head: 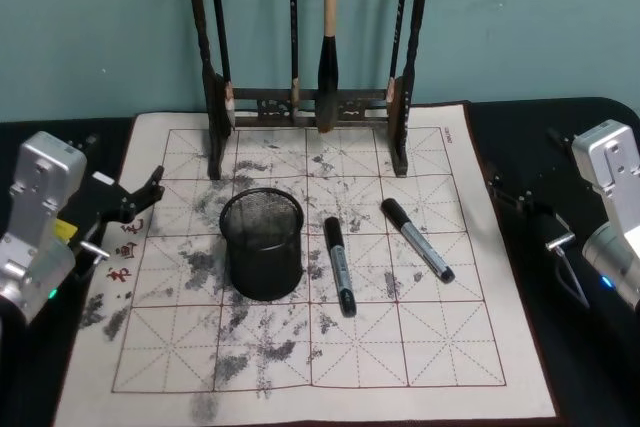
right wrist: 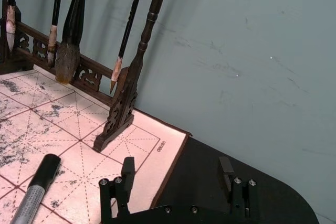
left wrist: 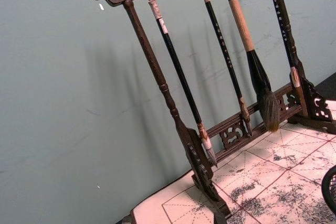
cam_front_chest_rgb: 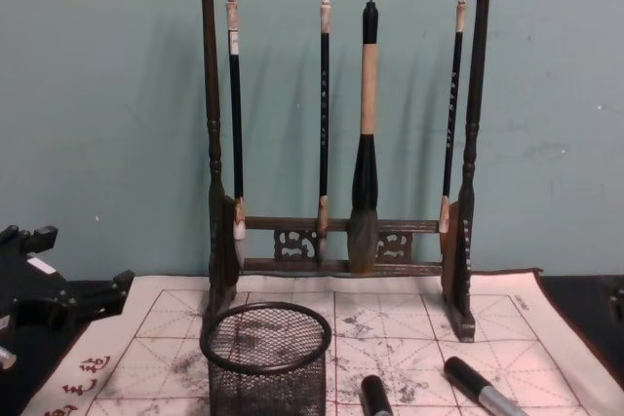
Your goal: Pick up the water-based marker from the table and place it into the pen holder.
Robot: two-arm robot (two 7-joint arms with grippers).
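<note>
On the table, the marker lies cap toward the rack.

Left end effector hangs at the mat edge, and it's just flat open mat from there inward to the pen holder. Ahead of it and further in you've got the brush rack, its feet and hanging brushes walling off the back. Right end effector sits over the dark bench just off the mat. Inward of it there's clear mat up to one marker, then a second marker, with the holder past both. Holder's mouth is open from above.
</note>
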